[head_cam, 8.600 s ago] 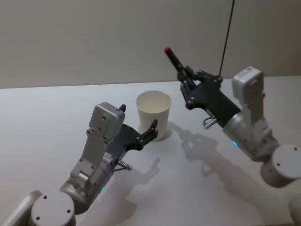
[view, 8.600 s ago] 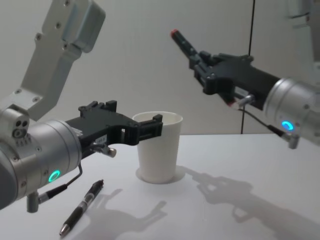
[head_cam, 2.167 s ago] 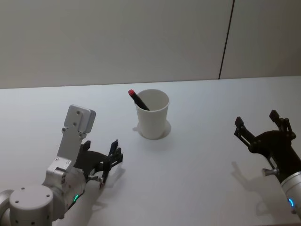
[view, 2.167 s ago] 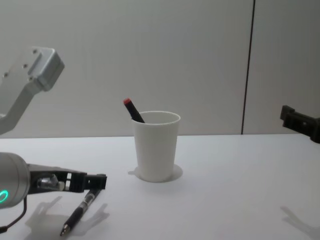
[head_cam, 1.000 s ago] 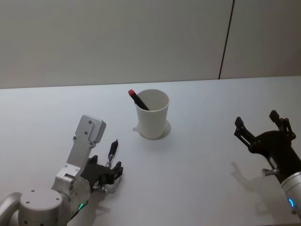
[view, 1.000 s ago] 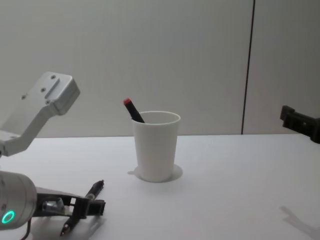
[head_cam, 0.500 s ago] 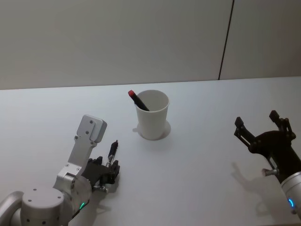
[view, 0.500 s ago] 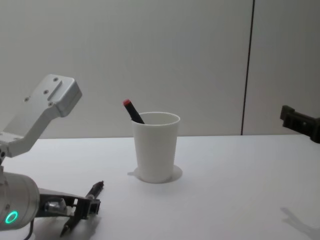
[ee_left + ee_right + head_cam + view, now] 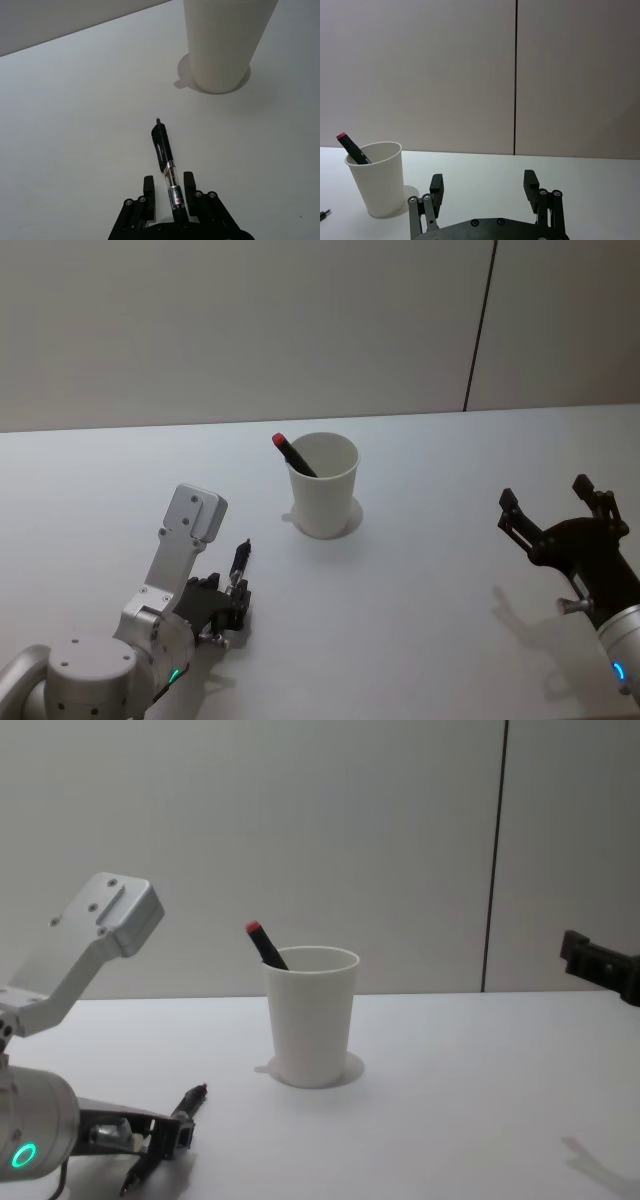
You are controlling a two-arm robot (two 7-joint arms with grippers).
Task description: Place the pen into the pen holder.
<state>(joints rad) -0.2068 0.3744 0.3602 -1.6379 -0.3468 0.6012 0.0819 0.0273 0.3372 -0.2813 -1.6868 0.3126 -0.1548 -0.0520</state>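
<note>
Pen (image 9: 166, 165), black with a clear section of barrel, lies flat on the desk (image 9: 420, 580) toward its front left, in the same spot as 2.2 s ago, with its far end aimed roughly at the pen holder (image 9: 220, 45). Left end effector (image 9: 168, 181) is low over the near half of the pen, one finger on each side of the barrel. Fingers (image 9: 148, 184) stand narrower than 2.2 s ago, when they were spread wide. A sliver of desk shows on each side, so the pen is bracketed but not clamped, and the end effector counts as released. Chest view has the pen (image 9: 185, 1105) on the surface and the left end effector (image 9: 165, 1138) just above the desk. Pen holder (image 9: 325, 495), a white paper cup, stands upright near mid-desk, well apart from the pen, with bare desk between them. A red-capped marker (image 9: 290, 450) leans inside it against the left rim; 8.6 s ago the right end effector held that marker in the air above the cup. Right end effector (image 9: 548, 502) now hangs over the right side of the desk, fingers wide apart, gripping nothing, unchanged over the last 2.2 s. Bare desk lies between it and the holder. Desk's back edge meets a plain wall close behind the holder.
</note>
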